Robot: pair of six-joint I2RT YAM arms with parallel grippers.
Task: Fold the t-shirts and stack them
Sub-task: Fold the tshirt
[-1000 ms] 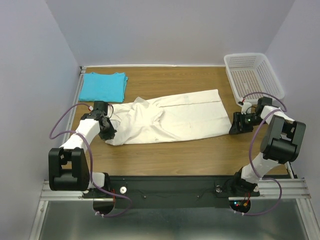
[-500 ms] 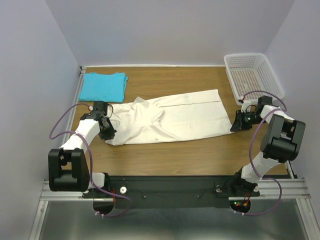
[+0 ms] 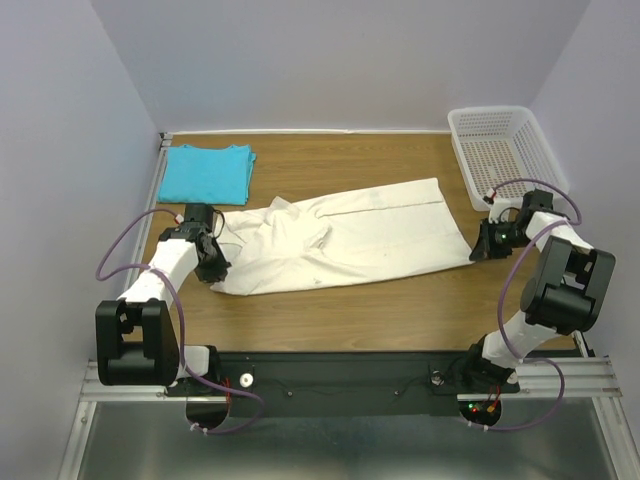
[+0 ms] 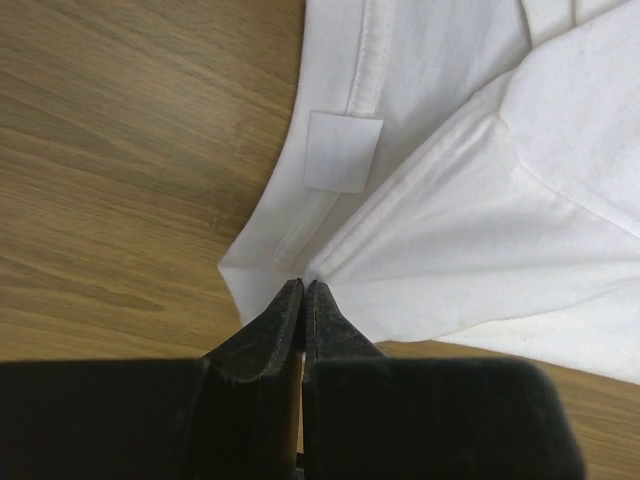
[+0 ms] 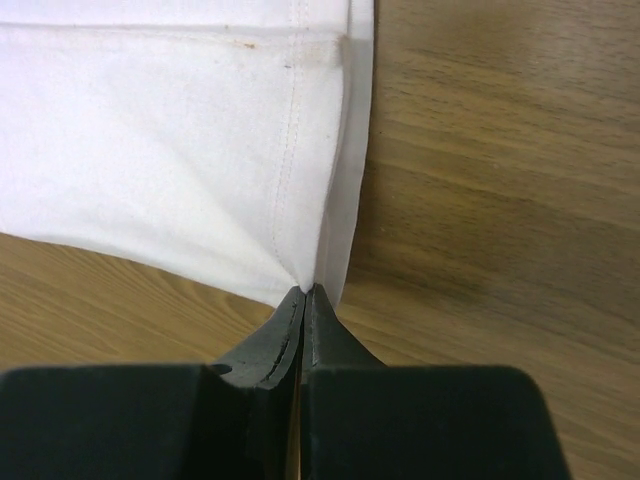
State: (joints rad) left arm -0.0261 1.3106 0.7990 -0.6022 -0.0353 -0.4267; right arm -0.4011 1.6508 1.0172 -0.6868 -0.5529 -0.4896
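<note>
The large cream cotton t-shirt (image 3: 340, 235) is spread mid wooden table (image 3: 380, 300), clamped by the fully closed left gripper (image 4: 303, 290) at nine o'clock and the fully closed right gripper (image 5: 303, 292) at three o'clock. Both ends should be lifted together, evenly taut. The small folded turquoise t-shirt (image 3: 207, 172) is seen at ten o'clock. How many layers are caught is hidden.

Cream shirt (image 3: 340, 235) lies flat lengthwise across mid-bench (image 3: 400, 305), long edges folded in, left end slightly nearer the arms than the right. Left end effector (image 3: 214, 270) is at its near-left corner, right end effector (image 3: 475, 251) at its near-right corner, both touching fabric. Blue shirt (image 3: 207, 172) sits folded in the far-left corner, apart from the cream one. White basket (image 3: 505, 150) is far right, by the wall.
</note>
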